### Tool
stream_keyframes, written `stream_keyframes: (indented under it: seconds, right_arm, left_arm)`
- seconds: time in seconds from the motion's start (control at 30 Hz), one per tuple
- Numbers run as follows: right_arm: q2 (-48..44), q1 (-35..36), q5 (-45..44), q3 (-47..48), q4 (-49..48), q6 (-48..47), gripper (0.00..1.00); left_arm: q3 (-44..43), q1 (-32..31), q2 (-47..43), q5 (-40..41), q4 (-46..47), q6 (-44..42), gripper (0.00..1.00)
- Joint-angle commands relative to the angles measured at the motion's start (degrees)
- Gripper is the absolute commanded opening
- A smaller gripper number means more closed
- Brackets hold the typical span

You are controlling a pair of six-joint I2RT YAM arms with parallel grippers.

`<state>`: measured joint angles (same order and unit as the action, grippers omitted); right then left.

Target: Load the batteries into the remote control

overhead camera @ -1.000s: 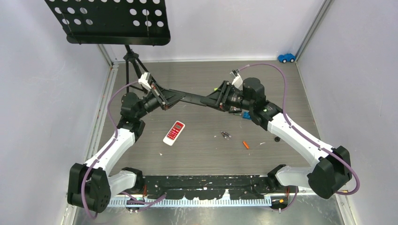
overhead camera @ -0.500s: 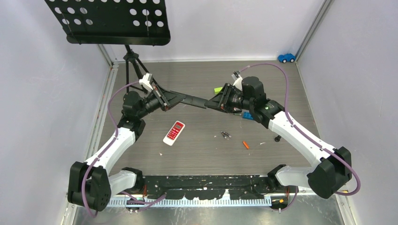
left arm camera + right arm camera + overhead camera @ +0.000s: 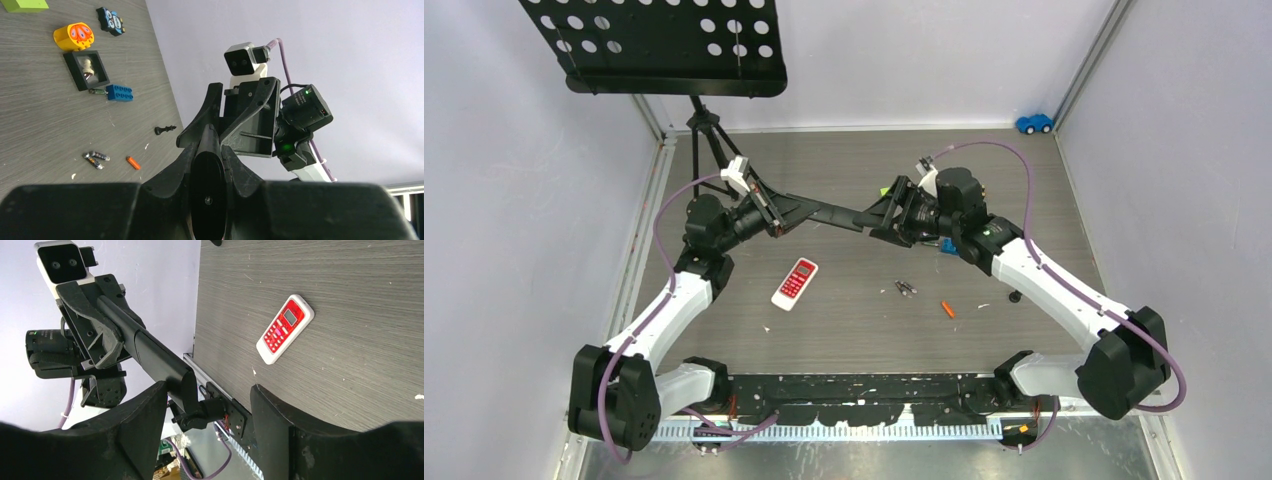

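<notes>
My left gripper (image 3: pixel 796 211) (image 3: pixel 201 144) is shut on a long slim black remote control (image 3: pixel 834 212) (image 3: pixel 209 175) (image 3: pixel 150 352), held in the air above the table's back half. My right gripper (image 3: pixel 874 215) (image 3: pixel 207 387) faces it with its jaws open on either side of the remote's far end, which lies close to one finger. The batteries lie on the table: a dark pair (image 3: pixel 905 288) (image 3: pixel 96 159) and an orange one (image 3: pixel 947 309) (image 3: pixel 133 163). A small red-and-white remote (image 3: pixel 795 283) (image 3: pixel 285 329) lies face up nearby.
A black knob-like chess piece (image 3: pixel 1015 296) (image 3: pixel 165 130), a blue brick (image 3: pixel 947 245) (image 3: pixel 119 92), a black frame (image 3: pixel 86 69), a yellow toy (image 3: pixel 74 36) and a green block (image 3: pixel 889 190) lie at the right. A music stand (image 3: pixel 654 45) and a blue toy car (image 3: pixel 1034 123) stand at the back.
The right gripper's jaws have spread wider around the black remote's end, and its wrist has shifted slightly. The left gripper still holds the remote in the same place.
</notes>
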<state>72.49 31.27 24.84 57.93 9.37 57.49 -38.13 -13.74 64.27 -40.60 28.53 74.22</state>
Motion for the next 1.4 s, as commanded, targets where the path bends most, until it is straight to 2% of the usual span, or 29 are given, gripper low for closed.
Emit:
stream_keyframes:
  seconds: [0.0, 0.07, 0.1, 0.17, 0.23, 0.4, 0.5, 0.67, 0.8, 0.93, 1.03, 1.1, 1.27, 1.37]
  right_arm:
    - [-0.08, -0.15, 2.78, -1.4, -7.74, 2.55, 0.67]
    - [-0.07, -0.15, 4.09, -2.15, -11.05, 3.86, 0.65]
    - [0.0, -0.15, 4.49, -2.36, -11.76, 4.33, 0.6]
    - [0.31, -0.15, 4.66, -2.06, -10.94, 4.62, 0.46]
    - [0.57, -0.15, 2.54, -0.39, -5.1, 3.64, 0.31]
    - [-0.51, -0.15, -0.91, 1.14, 1.78, 0.78, 0.25]
    - [-1.44, -0.14, -0.81, 0.55, 0.26, 1.42, 0.23]
    - [-3.25, -0.13, 1.39, -2.55, -11.56, 5.14, 0.16]
    - [-3.74, -0.15, 0.69, -3.9, -16.77, 6.53, 0.01]
    - [-4.17, -0.15, 0.58, -4.92, -22.43, 8.23, 0.0]
    - [-4.46, -0.15, -0.75, -4.64, -21.95, 7.67, 0.0]
    - [-4.16, -0.22, -2.65, -4.11, -19.48, 6.53, 0.0]
    - [-0.69, -0.56, -12.66, -1.86, -6.47, 1.0, 0.0]
    - [4.8, -0.77, -13.27, -1.17, -4.24, -0.6, 0.0]
  left_arm:
    - [-2.52, 0.11, -0.59, -1.14, 2.09, -0.44, 0.0]
    - [-2.41, 0.11, -0.53, -1.15, 2.22, -0.32, 0.0]
    - [-2.39, 0.11, -0.47, -1.15, 2.23, -0.3, 0.0]
    - [-2.31, 0.11, -0.51, -0.99, 2.16, -0.38, 0.0]
    - [-2.22, 0.11, -0.6, -0.75, 1.95, -0.65, 0.0]
    - [-2.29, 0.11, -0.94, 0.04, 0.17, -2.38, 0.0]
    - [-2.52, 0.11, -0.75, 0.26, -0.47, -3.2, 0.0]
    - [-2.45, 0.11, -0.39, 0.67, -3.34, -6.18, 0.0]
    - [-1.93, 0.11, -0.37, 1.25, -6.6, -9.39, 0.0]
    - [-0.49, 0.11, -0.21, 1.68, -7.52, -11.07, 0.0]
    - [0.49, 0.11, -0.07, 1.73, -8.59, -12.47, 0.0]
    - [0.97, 0.11, -0.19, 1.87, -10.08, -14.16, 0.0]
    - [2.47, 0.11, -2.12, 2.32, -14.58, -19.69, 0.0]
    - [2.64, 0.11, -3.54, 1.93, -18.16, -22.6, 0.0]
